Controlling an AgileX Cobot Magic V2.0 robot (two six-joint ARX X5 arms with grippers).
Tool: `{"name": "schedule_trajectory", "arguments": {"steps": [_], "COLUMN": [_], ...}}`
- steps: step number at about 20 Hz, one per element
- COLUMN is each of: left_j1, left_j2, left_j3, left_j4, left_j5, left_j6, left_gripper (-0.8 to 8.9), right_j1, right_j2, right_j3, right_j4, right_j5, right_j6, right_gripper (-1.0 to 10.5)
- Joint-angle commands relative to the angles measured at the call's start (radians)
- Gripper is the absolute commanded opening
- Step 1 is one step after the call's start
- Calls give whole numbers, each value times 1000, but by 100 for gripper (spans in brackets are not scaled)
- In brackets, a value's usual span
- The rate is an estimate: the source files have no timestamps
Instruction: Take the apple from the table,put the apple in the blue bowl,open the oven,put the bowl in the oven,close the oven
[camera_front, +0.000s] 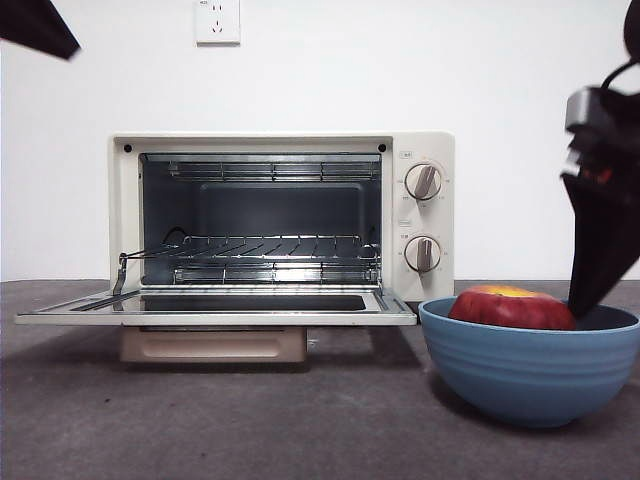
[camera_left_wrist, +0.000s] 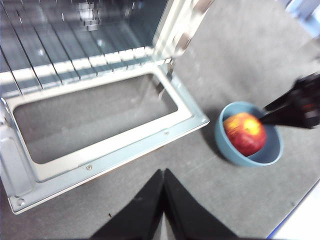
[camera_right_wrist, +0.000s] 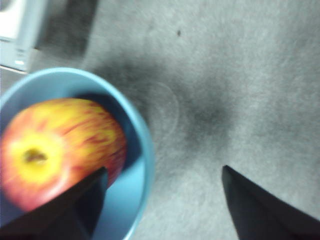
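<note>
The apple lies in the blue bowl, which stands on the table to the right of the oven. The oven's door hangs open and flat, and the wire rack inside is bare. My right gripper is open astride the bowl's rim: one jaw is inside next to the apple, the other outside over the table. It comes down at the bowl's right side. My left gripper is shut on nothing, above the table in front of the open door.
A wall socket sits high on the white wall behind. The left arm shows as a black tip at the top left corner. Two knobs stick out on the oven's right panel.
</note>
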Motion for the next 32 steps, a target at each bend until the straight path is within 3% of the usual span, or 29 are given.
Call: {"name": "schedule_trajectory", "arguments": {"steps": [1,5,8,14,19,24,27,32], "left_j1": [-2,-2,-2,-2,-2,-2,-2,-2], "left_j2": [-37,-80,-80,-79,-79,-79,-79,-79], "left_j3": [3,3,3,3,3,3,3,3], "left_j4": [-26,-60,-81,-81,-82,-81,-81,-81], "left_j5": [-1,-5,-5,-5,-5,-5,-5,-5], "left_j6": [-10,-10,-10,-9,-7,-2,5,17], "left_gripper": [7,7,7,7,7,7,7,7], "right_j1": [5,10,32,81,176,280,293,328], "right_j2": [50,83,83,69,37,115,219,404], "right_j3": [3,3,3,11,157,364,478,640], "right_j4": [14,42,55,65,60,61,61,65], "right_j5": [-2,-13,-76,-83,-77,67,86,186], "right_j6": [11,18,19,83,191,275,319,409], "right_gripper": [289,153,0,3,3,3,3,3]}}
